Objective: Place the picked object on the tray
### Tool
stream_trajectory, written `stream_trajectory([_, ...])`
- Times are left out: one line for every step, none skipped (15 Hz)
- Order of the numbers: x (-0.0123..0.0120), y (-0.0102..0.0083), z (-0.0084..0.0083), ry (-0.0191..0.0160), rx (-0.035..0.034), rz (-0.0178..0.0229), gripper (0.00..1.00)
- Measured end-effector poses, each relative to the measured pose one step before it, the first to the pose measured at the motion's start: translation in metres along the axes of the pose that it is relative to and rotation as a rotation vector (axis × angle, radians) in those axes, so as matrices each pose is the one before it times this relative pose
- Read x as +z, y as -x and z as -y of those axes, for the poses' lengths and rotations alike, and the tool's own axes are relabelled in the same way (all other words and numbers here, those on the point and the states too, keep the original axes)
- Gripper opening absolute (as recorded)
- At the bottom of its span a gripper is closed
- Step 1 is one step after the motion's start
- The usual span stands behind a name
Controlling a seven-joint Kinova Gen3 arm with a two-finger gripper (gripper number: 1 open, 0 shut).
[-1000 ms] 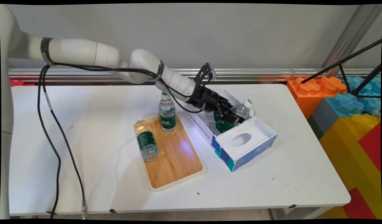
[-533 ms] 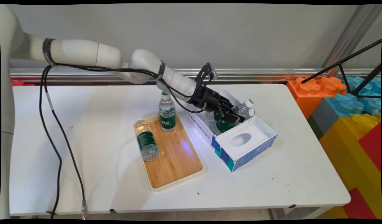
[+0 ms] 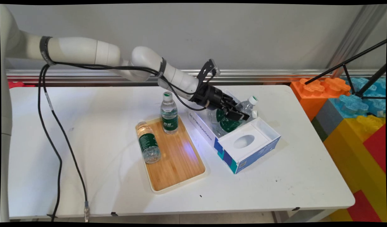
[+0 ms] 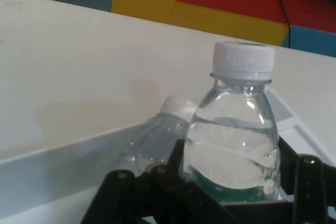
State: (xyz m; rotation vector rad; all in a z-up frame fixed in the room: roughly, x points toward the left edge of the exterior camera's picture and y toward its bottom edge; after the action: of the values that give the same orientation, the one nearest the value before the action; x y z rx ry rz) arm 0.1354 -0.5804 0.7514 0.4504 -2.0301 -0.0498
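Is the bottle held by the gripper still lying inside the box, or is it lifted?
Partly lifted: the gripper is shut on the held bottle, whose cap end tilts above the box rim; another bottle lies beneath.

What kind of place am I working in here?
Probably a robotics lab or test area, not a home: a plain white table against a bare wall, giant plastic building blocks stacked on its right, and a black tripod's legs beside them.

Clear bottle [image 4: 231, 145]: white cap, seemingly green label.
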Motion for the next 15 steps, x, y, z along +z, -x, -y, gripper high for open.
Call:
stream_trajectory([-0.00220, -0.00196, -0.00090, 0.00049, -0.00140, -0.00280, 0.00])
stream_trajectory([-0.00294, -0.00258, -0.00121, 0.00054, -0.00283, -0.00417, 0.00])
stream_trajectory([-0.00380, -0.00258, -0.00133, -0.00018, -0.00407, -0.00506, 0.00])
stream_trajectory([-0.00299, -0.00224, -0.00111, -0.00018, -0.00390, -0.00426, 0.00])
stream_trajectory([-0.00388, -0.00274, -0.00155, -0.00009, -0.00543, -0.00625, 0.00])
stream_trajectory([-0.00434, -0.00322, -0.00193, 0.00044, -0.00617, -0.00861, 0.00])
stream_trajectory([-0.00384, -0.00281, -0.00187, 0.00078, -0.00516, -0.00852, 0.00])
stream_trajectory([-0.00502, -0.00329, -0.00260, 0.00160, -0.00548, -0.01235, 0.00])
stream_trajectory([-0.00416, -0.00317, -0.00251, 0.00154, -0.00312, -0.01222, 0.00])
stream_trajectory([-0.00512, -0.00343, -0.00330, 0.00284, -0.00263, -0.01508, 0.00])
stream_trajectory([-0.00591, -0.00292, -0.00346, 0.00228, -0.00135, -0.01601, 0.00])
stream_trajectory([-0.00607, -0.00240, -0.00366, 0.00221, -0.00046, -0.01520, 0.00])
stream_trajectory([-0.00529, -0.00149, -0.00328, 0.00229, -0.00012, -0.01178, 0.00])
stream_trajectory([-0.00637, -0.00093, -0.00396, 0.00283, -0.00038, -0.01234, 0.00])
stream_trajectory([-0.00654, -0.00035, -0.00389, 0.00245, -0.00027, -0.01088, 0.00])
